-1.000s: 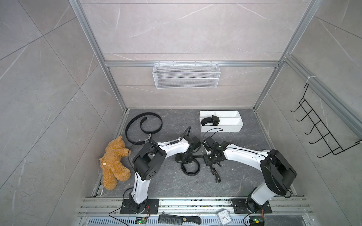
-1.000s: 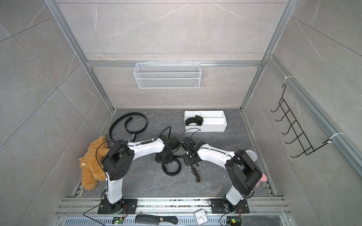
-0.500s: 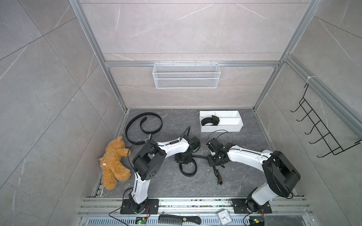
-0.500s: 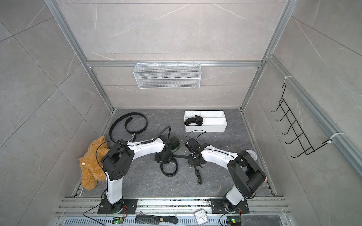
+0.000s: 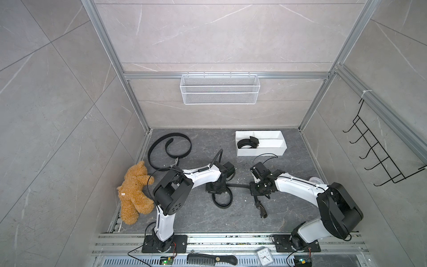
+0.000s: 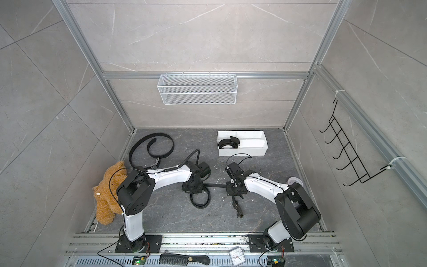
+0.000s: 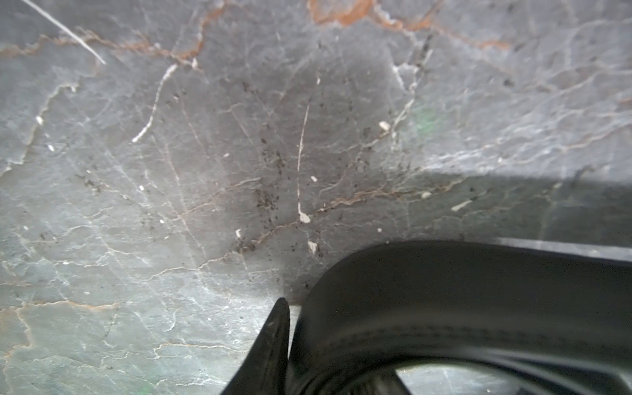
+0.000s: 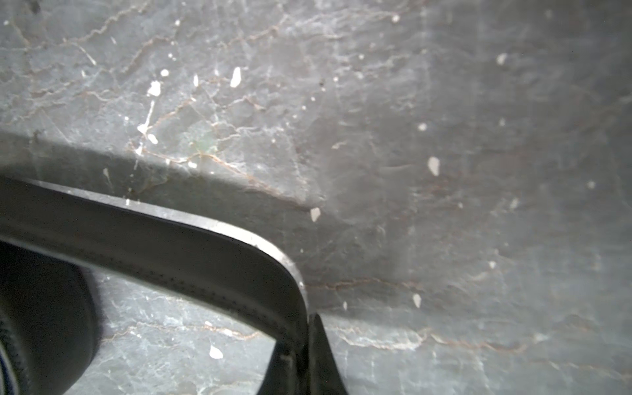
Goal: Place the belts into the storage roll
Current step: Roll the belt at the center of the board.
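Note:
One black belt point(image 5: 240, 185) stretches taut along the floor between my two grippers. Its loose loop point(image 5: 221, 202) lies in front of my left gripper point(image 5: 217, 188), and its buckle end point(image 5: 262, 209) trails in front of my right gripper point(image 5: 258, 188). In the left wrist view the curled belt point(image 7: 444, 307) sits against one finger point(image 7: 273, 342) and hides the other. In the right wrist view the right gripper point(image 8: 306, 328) pinches the strap point(image 8: 171, 246). A second belt point(image 5: 247, 143) lies coiled in the left part of the white storage roll point(image 5: 261, 151). A third belt point(image 5: 171, 148) spirals at the back left.
A teddy bear point(image 5: 135, 191) lies by the left wall. A white wire basket point(image 5: 219, 89) hangs on the back wall and a black hook rack point(image 5: 379, 157) on the right wall. A comb point(image 5: 211, 260) and a small clock point(image 5: 265, 255) lie on the front rail.
My right gripper has moved right, away from the left one, drawing a straight stretch of belt between them. The buckle end has followed to the right, and the loop by the left gripper has shifted.

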`<act>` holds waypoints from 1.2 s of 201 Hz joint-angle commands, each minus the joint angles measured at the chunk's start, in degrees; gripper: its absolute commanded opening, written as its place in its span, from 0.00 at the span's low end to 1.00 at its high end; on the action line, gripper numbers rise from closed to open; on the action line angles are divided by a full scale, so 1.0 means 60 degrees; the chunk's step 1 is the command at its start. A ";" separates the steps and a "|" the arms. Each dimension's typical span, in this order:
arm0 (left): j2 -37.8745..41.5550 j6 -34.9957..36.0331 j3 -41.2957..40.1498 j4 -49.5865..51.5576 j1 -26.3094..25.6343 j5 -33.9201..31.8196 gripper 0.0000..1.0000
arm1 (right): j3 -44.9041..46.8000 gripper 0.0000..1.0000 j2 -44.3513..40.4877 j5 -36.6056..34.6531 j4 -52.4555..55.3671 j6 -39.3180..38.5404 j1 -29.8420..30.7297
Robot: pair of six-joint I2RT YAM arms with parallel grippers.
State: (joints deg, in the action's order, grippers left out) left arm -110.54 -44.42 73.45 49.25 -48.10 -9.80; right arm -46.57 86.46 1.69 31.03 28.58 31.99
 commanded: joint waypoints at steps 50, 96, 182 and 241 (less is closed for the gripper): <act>-0.0636 -0.0695 -0.0663 0.0437 0.0926 -0.0900 0.25 | 0.0796 0.00 -0.1319 -0.0859 0.1792 0.1074 -0.0357; -0.0693 -0.0682 -0.0806 0.0561 0.0993 -0.1011 0.24 | 0.0804 0.00 -0.1506 -0.0963 0.2015 0.1028 -0.0788; -0.0436 -0.0491 -0.1348 0.0672 0.1188 -0.0959 0.26 | 0.0771 0.00 -0.1690 -0.1136 0.2245 0.0959 -0.1399; 0.0041 -0.0643 -0.1902 0.0608 0.1262 -0.0854 0.28 | 0.0777 0.00 -0.1782 -0.1213 0.2259 0.1000 -0.1492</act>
State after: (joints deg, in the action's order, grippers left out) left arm -106.98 -45.19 67.92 44.14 -44.75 -4.25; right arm -43.05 76.60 3.51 36.05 32.71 25.41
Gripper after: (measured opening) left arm 0.277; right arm 0.075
